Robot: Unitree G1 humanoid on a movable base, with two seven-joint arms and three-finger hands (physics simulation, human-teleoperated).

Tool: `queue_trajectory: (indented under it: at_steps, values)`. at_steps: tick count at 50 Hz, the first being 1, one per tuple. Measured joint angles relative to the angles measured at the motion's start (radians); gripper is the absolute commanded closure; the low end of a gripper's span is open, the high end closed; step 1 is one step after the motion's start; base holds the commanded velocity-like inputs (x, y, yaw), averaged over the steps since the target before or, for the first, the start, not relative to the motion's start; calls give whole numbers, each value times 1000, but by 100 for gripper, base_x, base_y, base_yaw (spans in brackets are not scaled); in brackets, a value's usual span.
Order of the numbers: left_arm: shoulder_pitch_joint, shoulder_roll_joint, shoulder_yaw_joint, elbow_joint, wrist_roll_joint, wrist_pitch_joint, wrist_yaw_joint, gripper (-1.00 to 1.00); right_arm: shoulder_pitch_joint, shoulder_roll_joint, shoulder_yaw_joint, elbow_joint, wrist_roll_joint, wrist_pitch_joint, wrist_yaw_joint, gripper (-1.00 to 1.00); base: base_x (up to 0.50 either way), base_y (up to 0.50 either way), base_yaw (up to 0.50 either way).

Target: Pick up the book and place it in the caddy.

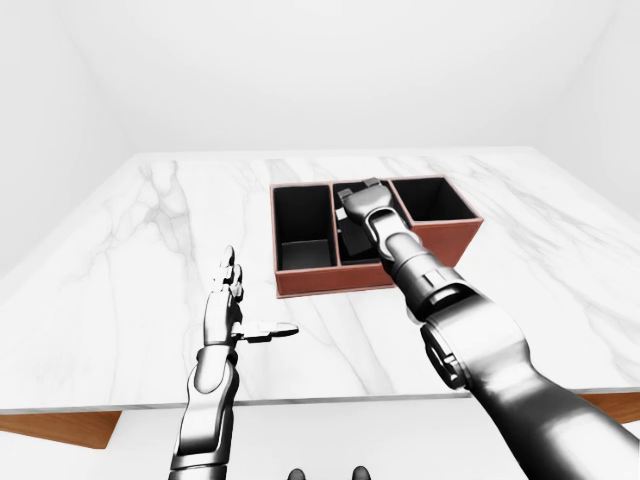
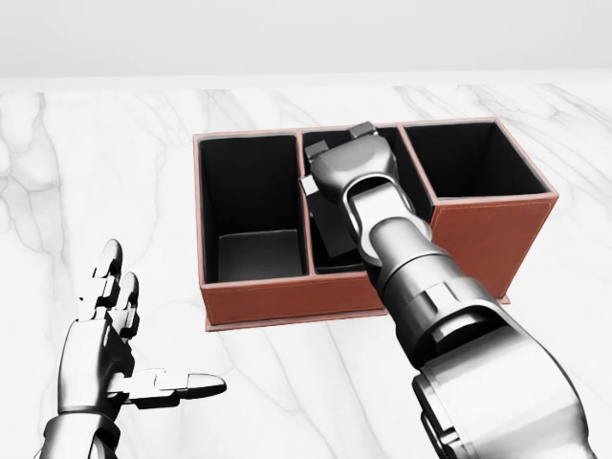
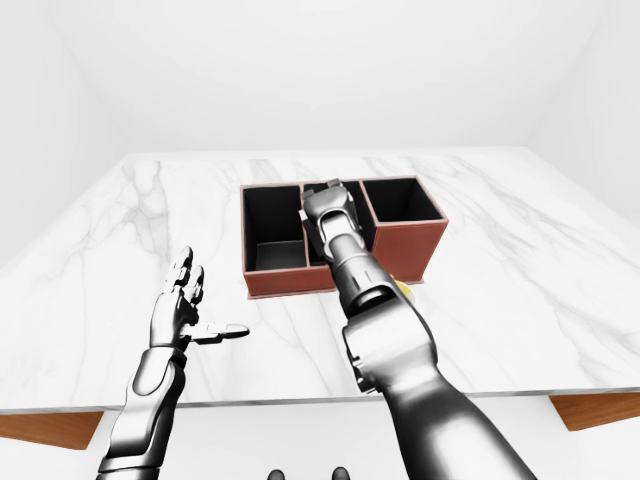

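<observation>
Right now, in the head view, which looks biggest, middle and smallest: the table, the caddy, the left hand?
1. Table, filling most of the view.
2. Caddy.
3. Left hand, smallest, though nearness to the camera enlarges it.

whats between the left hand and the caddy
Only bare marble table. In the head view, the open left hand hovers at lower left, clear of the caddy, with nothing lying on the stretch between them.
</observation>
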Motion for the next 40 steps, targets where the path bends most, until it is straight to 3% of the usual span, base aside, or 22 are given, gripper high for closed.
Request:
queue_trajectory:
  at_steps: [40]
  values:
    - [-2, 1, 1, 9, -3, -6, -1, -100, 10, 4, -16, 17, -7, 0, -14, 100, 0, 0, 0]
